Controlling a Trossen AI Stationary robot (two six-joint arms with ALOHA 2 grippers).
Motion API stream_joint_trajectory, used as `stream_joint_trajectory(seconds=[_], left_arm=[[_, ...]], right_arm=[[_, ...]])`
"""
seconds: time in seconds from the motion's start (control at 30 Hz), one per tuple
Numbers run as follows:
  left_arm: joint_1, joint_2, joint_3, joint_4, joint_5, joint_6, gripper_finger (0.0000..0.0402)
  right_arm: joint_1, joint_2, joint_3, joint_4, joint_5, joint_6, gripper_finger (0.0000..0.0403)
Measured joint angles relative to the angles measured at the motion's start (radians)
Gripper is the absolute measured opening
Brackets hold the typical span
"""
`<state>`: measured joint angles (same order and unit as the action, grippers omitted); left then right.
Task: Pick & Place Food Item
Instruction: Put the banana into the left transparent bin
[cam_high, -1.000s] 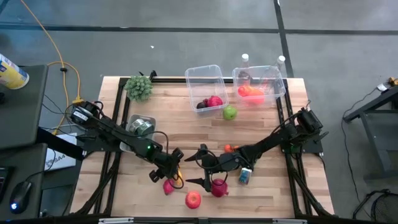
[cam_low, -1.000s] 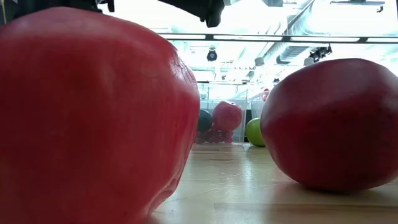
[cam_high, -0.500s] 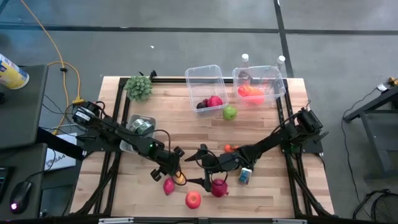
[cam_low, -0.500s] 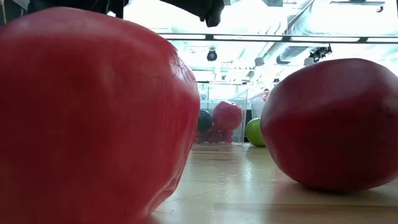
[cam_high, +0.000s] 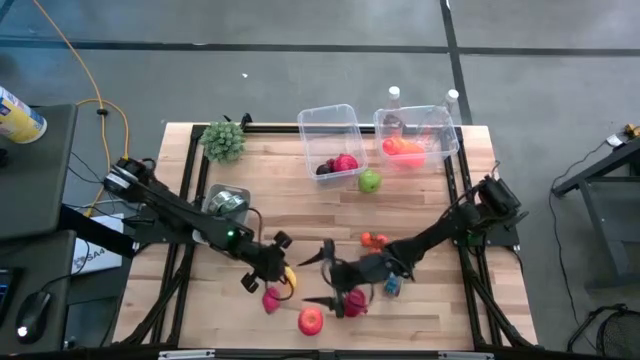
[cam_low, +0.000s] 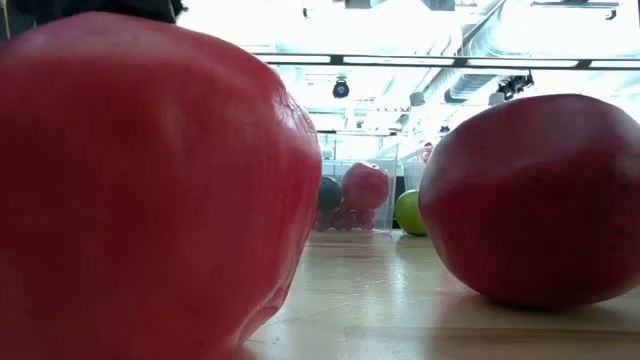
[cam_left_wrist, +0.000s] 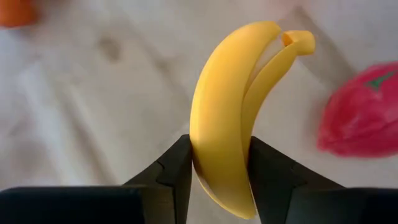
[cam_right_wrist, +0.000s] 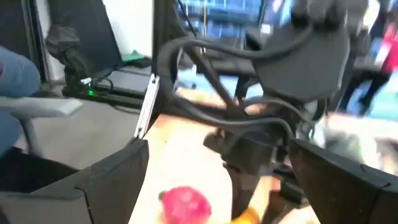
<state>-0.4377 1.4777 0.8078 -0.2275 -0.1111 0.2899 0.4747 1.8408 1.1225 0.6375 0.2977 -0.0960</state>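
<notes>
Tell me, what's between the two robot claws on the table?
Mostly bare wood. In the high view, the left gripper, shut on a yellow banana, sits apart from the open right gripper, with only table between them.

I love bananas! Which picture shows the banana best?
The left wrist view: the banana fills it, pinched by the left gripper. The high view shows a small yellow bit, the right wrist view a sliver, the low view nothing.

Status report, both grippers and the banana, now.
Left gripper shut on banana, near table front. Right gripper open, over magenta fruit. Pink fruit close beside the banana.
</notes>
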Motion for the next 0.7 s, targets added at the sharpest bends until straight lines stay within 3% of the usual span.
stream_joint_trajectory(seconds=[0.17,0.3,0.5,0.6,0.7], left_arm=[[-0.031,-0.140,0.001,-0.019,-0.175,-0.211,0.0119],[-0.008,-0.269,0.008,-0.016,-0.188,-0.204,0.0120],[0.198,-0.393,0.035,0.022,-0.218,-0.163,0.0120],[0.355,-0.371,0.037,0.117,-0.168,-0.182,0.0121],[0.509,-0.320,0.037,0.199,0.001,-0.129,0.0121]], right_arm=[[0.092,0.000,0.000,0.165,0.171,-0.254,0.0375],[0.147,0.000,0.000,0.236,0.321,-0.377,0.0375],[0.167,0.000,0.000,0.256,0.409,-0.395,0.0375],[0.165,0.000,0.000,0.242,0.411,-0.346,0.0375],[0.159,0.000,0.000,0.241,0.411,-0.323,0.0375]])
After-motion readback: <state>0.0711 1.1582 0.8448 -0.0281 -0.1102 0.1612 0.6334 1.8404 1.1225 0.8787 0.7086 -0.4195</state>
